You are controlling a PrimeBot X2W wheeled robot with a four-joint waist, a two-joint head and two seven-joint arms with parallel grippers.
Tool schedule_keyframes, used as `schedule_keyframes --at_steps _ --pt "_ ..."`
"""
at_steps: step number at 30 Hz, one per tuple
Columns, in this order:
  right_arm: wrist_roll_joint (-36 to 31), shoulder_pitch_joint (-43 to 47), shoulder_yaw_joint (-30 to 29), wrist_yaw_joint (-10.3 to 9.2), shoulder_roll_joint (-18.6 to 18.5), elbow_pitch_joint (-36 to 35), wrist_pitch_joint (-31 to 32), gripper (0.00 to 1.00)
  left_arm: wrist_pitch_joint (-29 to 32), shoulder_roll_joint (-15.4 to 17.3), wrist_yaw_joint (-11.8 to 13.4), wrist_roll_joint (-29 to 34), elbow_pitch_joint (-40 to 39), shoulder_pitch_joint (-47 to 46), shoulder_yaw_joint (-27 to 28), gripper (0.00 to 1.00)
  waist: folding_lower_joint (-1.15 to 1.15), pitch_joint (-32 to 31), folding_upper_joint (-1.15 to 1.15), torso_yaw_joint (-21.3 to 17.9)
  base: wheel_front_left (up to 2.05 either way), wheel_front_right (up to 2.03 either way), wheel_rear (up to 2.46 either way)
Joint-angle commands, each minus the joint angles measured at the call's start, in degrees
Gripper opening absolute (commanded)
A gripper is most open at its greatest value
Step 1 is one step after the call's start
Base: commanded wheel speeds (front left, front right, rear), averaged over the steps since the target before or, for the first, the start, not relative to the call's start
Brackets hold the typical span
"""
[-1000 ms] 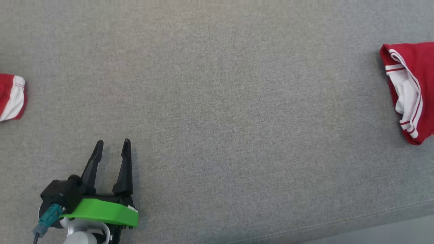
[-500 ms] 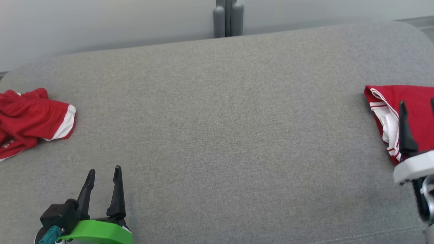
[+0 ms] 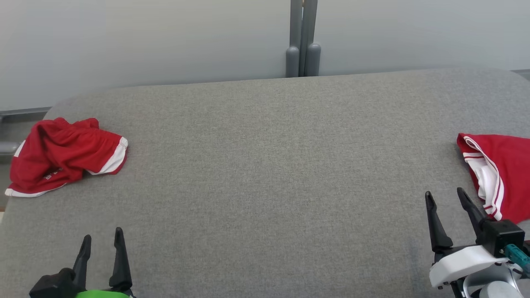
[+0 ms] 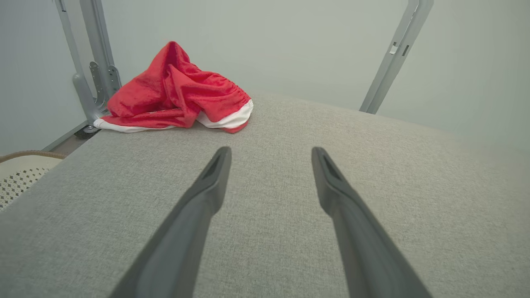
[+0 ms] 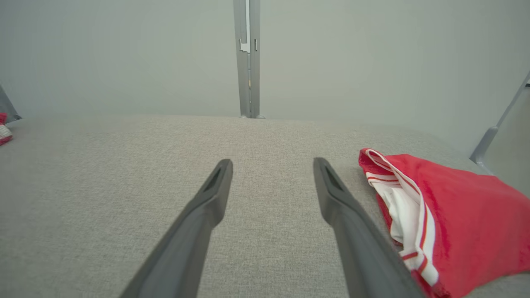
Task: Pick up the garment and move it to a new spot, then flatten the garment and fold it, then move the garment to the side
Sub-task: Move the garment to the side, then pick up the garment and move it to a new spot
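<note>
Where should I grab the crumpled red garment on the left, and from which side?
Probably the raised bunch of folds at the far edge of the crumpled red garment, pinched from above by the open left gripper. Those folds stand up off the grey cushion; its white-trimmed hems lie flat, giving little to catch.
</note>
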Motion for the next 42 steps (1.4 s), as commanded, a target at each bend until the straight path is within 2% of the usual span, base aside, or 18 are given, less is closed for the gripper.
schedule_keyframes --at_steps 1,14,29,34,38,42 --pt "-0.3 1.5 -0.3 -0.09 0.7 -0.8 -0.2 1.00 -0.2 -0.7 -1.1 0.8 0.4 1.0 1.5 1.00 0.01 -0.4 0.00 0.7 0.00 0.00 0.00" --pt "-1.8 3.9 -3.1 -0.09 2.6 -2.5 -0.2 1.00 -0.2 -2.8 -5.2 3.2 2.1 1.0 3.9 1.00 0.01 -0.6 0.00 1.6 0.00 0.00 0.00" --pt "-2.0 3.8 -3.0 -0.09 2.5 -2.6 -0.2 1.00 -0.2 -4.0 -6.7 5.0 2.5 0.0 4.7 1.00 0.01 -0.2 0.00 2.4 0.00 0.00 0.00" --pt "-1.5 2.5 -1.2 -0.09 2.3 -2.3 -0.2 1.00 -0.2 -4.1 -7.0 5.6 2.6 -0.3 4.7 1.00 0.01 -0.5 0.00 6.2 0.00 0.00 0.00" --pt "-1.1 1.9 0.4 -0.09 2.4 -2.1 -0.2 1.00 -0.2 -4.0 -6.9 5.8 2.8 0.2 5.2 1.00 0.01 -1.5 0.00 11.8 0.00 0.00 0.00" --pt "-0.7 1.8 1.5 -0.09 2.8 -1.7 -0.2 1.00 -0.2 -3.8 -7.0 5.9 3.1 1.0 5.3 1.00 0.01 -2.5 0.00 19.1 0.00 0.00 0.00"
